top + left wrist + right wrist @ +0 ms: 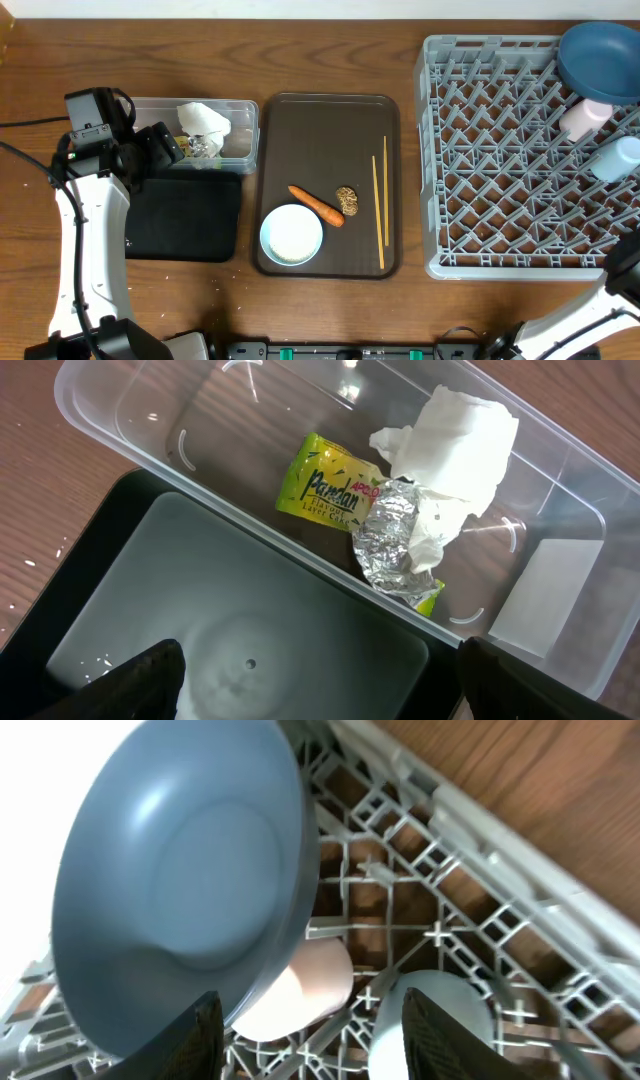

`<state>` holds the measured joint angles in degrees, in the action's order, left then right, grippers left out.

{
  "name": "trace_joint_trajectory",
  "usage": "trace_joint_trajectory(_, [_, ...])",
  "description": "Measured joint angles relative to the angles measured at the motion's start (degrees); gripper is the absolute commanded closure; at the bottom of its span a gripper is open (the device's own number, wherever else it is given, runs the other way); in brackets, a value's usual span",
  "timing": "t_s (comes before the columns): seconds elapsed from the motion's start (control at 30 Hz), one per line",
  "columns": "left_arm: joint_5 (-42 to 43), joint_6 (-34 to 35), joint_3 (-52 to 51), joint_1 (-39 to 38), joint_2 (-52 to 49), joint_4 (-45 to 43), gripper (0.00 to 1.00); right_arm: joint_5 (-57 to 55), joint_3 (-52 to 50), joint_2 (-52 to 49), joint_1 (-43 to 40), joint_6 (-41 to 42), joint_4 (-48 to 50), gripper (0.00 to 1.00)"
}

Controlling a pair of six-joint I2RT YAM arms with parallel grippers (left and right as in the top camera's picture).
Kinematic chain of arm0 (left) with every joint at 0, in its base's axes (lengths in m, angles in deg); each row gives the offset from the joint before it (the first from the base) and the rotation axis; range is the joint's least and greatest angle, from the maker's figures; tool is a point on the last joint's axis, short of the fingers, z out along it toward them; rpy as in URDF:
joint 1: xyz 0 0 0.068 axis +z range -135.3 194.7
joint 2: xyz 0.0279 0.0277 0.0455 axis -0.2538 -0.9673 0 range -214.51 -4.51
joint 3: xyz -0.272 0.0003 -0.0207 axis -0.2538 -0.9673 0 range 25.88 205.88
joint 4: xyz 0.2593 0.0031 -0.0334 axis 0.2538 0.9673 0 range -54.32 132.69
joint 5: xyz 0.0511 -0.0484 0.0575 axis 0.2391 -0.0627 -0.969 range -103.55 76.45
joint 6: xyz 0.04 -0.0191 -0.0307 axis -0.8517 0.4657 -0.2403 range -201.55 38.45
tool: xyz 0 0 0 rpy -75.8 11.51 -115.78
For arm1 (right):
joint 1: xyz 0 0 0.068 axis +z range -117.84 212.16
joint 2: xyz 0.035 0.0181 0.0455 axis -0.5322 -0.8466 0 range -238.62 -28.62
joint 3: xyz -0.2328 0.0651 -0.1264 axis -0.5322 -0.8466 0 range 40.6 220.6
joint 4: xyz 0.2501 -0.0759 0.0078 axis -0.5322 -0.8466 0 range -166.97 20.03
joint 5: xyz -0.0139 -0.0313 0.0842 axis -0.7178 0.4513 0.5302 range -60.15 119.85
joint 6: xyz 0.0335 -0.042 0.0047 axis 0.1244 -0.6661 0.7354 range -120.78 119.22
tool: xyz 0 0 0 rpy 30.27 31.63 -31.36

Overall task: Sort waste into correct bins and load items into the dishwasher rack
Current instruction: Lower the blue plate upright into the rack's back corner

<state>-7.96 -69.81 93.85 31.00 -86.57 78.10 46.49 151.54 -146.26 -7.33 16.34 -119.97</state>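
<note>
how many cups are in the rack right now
2. The pale-pink cup lies against the dark-blue bowl at the right edge of the dishwasher rack; the light-blue cup lies just nearer the front. The overhead view crops that edge, so another could be hidden.

From above I see the whole desk (320, 50); up close, my left wrist shows the tub (200, 420), my right the rack (460, 870).

To my right stands the dishwasher rack (500, 200), with the large bowl (600, 60) and two cups (583, 118) in its far right corner. The serving tray (320, 140) in the middle carries the small bowl (291, 234), carrot (316, 205), food piece (347, 200) and, along its right side, the chopsticks (380, 205). Left of it, the tub (160, 103) holds the napkin (205, 120) and wrapper (330, 490); the shallow tray (190, 220) lies before it.
</note>
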Motion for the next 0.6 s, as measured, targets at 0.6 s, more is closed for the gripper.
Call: trace_joint_trajectory(0.6, [0.00,0.00,0.00,0.00,0.00,0.02,0.12,2.03,0.00,-4.35,0.35,2.51,4.79,0.48])
